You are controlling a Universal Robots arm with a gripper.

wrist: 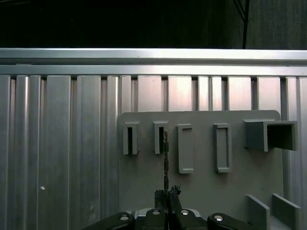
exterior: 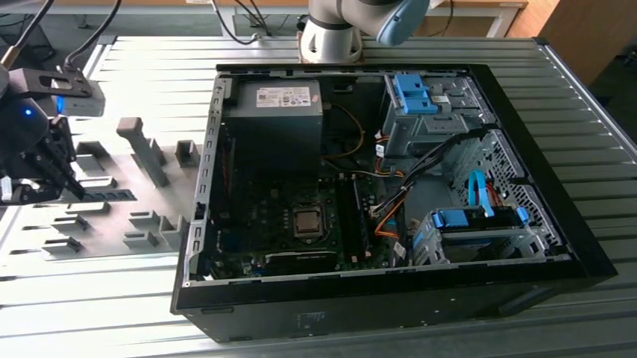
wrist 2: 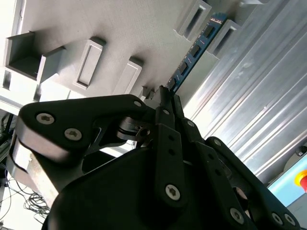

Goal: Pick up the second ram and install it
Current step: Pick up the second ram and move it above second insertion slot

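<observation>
Exterior view: gripper (exterior: 66, 191) at nine o'clock of computer case (exterior: 298, 321), clamped on end of second ram (exterior: 107, 195) over holder plate (exterior: 112, 175); grasp made, installation not yet done.

You'll see the gripper (wrist 2: 163, 96) is matte black, dotted with silver screw heads, and the second ram (wrist 2: 194, 53) shows blue-green with a row of dark chips. The holder blocks (wrist: 184, 168) are plain grey, standing on a silver table (wrist: 57, 143) ribbed in long stripes. The computer case (exterior: 398, 313) is black, with bright blue drive brackets (exterior: 413, 93) and orange cables (exterior: 386, 224) inside.
</observation>
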